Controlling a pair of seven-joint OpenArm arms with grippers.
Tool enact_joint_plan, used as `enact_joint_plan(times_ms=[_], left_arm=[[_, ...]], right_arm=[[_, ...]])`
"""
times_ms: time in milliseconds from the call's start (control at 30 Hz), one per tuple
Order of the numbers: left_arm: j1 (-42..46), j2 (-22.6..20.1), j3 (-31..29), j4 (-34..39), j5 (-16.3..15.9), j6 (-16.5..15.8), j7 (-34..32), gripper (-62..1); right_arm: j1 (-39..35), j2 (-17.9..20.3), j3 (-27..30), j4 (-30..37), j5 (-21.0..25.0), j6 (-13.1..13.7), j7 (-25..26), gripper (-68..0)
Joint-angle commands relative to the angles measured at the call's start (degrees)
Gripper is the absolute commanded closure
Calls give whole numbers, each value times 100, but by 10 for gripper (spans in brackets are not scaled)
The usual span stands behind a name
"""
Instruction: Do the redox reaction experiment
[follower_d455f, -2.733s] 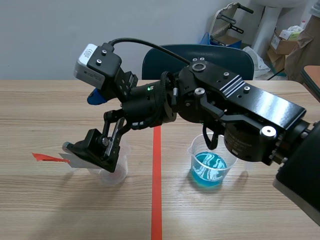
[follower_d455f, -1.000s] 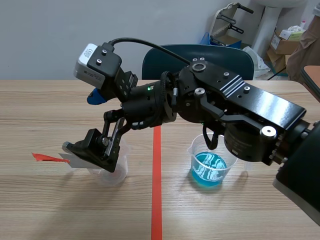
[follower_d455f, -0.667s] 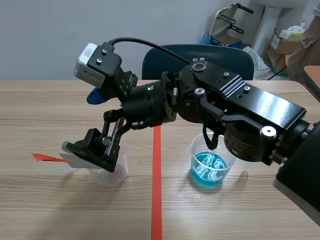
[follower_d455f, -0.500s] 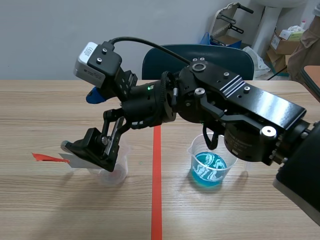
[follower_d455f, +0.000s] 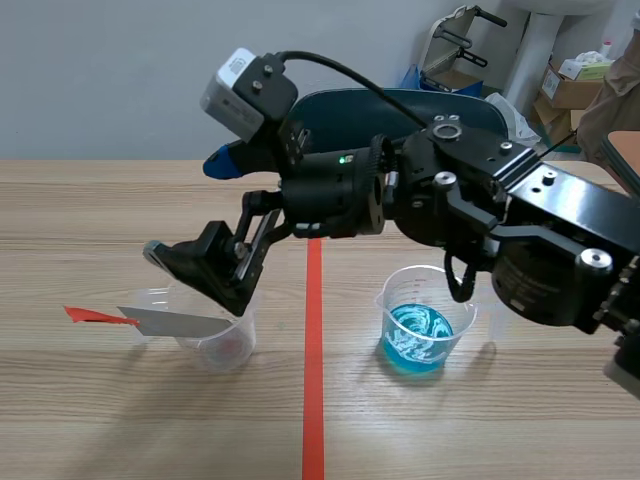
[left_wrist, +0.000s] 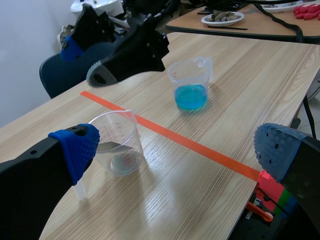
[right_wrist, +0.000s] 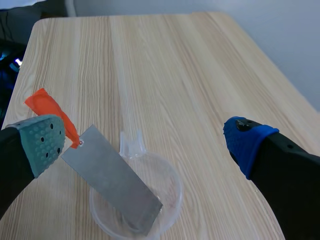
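Observation:
A clear beaker (follower_d455f: 218, 338) stands left of the tape line. A grey metal strip (follower_d455f: 172, 322) with an orange-red tag (follower_d455f: 92, 316) leans in it, its tagged end sticking out over the rim. My right gripper (follower_d455f: 197, 272) hangs open just above this beaker (right_wrist: 135, 202), nothing between its fingers, with the strip (right_wrist: 112, 177) below it. A second beaker (follower_d455f: 424, 335), holding blue liquid, stands right of the line. My left gripper (left_wrist: 177, 150) is open and empty, looking at both beakers (left_wrist: 117, 142) (left_wrist: 190, 82) and the right gripper (left_wrist: 125, 55) from the side.
An orange-red tape line (follower_d455f: 313, 370) runs down the middle of the wooden table. A dark chair (follower_d455f: 400, 105) stands behind the table, with boxes (follower_d455f: 575, 85) at the back right. The right arm's bulk spans the table above the blue beaker.
The right gripper was down at the clear beaker, already open. It has risen up and to the right. The strip still rests in the beaker.

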Motion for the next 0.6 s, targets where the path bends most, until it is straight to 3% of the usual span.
enact_joint_plan(times_ms=[0,300,433,567], left_arm=[[-2,131,-170,81,-13,33,-15,-623],[-120,595,-1327,90,-48,-48,127,-623],[-433,767,-1681,90,-275,-286,485,-623],[-870,870,-1792,90,-295,-474,1040,-623]], right_arm=[[-7,162,173,317,129,-114,190,-679],[-1003,931,1204,1558,205,-649,343,-679],[-1674,1139,1902,2116,205,-734,343,-679],[-2444,1309,2608,2662,203,-986,343,-679]])
